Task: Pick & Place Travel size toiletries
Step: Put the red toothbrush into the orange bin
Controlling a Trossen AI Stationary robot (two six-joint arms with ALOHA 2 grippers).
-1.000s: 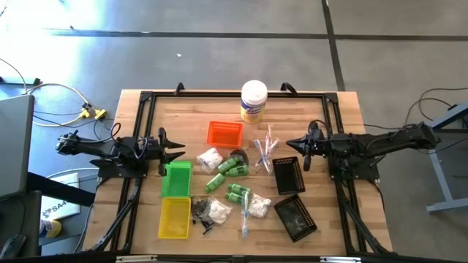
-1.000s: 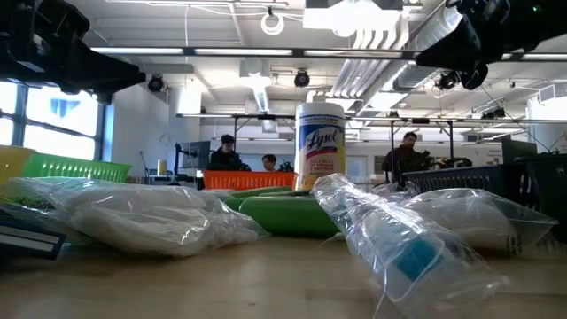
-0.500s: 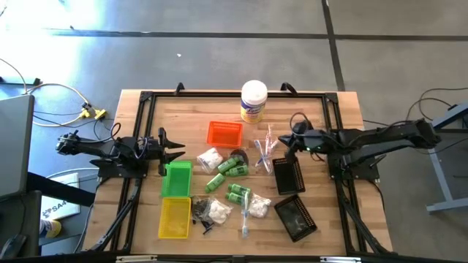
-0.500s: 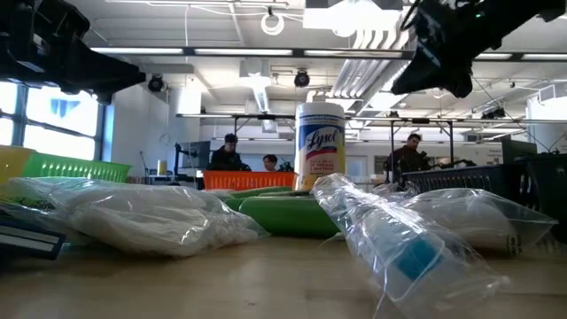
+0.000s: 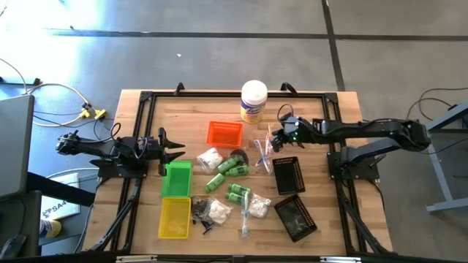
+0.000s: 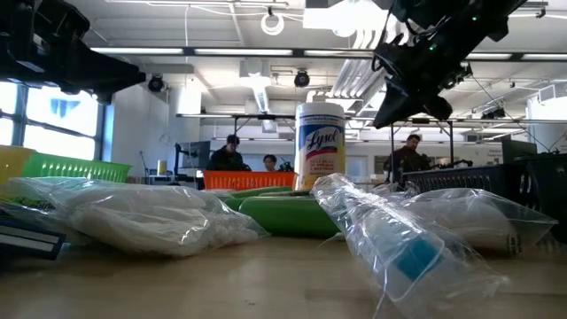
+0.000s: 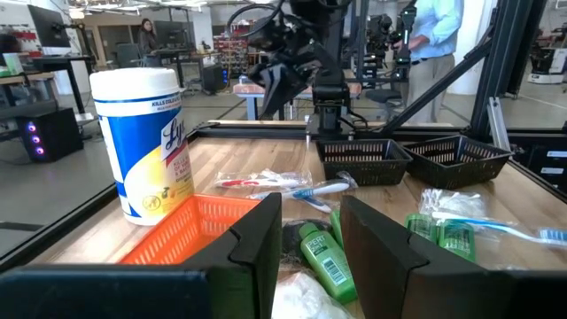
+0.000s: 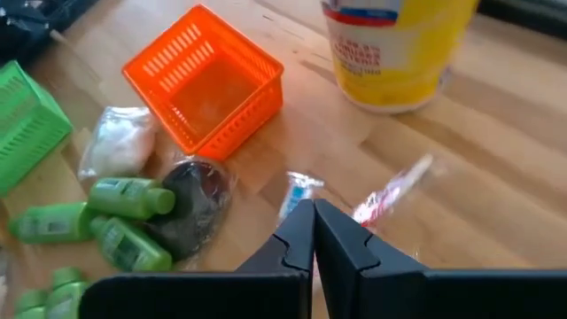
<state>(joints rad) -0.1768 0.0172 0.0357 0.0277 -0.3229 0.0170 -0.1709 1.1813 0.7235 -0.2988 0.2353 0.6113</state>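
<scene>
Your right gripper [image 5: 280,134] is hanging pinched shut and empty over the wrapped toothbrushes [image 5: 265,150], which are lying just below it, between the orange tray [image 5: 224,133] and a black tray [image 5: 287,174].

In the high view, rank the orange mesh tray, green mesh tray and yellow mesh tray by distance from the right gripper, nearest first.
From the right gripper:
1. Orange mesh tray, mid-table, toward the left arm.
2. Green mesh tray, by the left gripper.
3. Yellow mesh tray, near table's front edge.
</scene>
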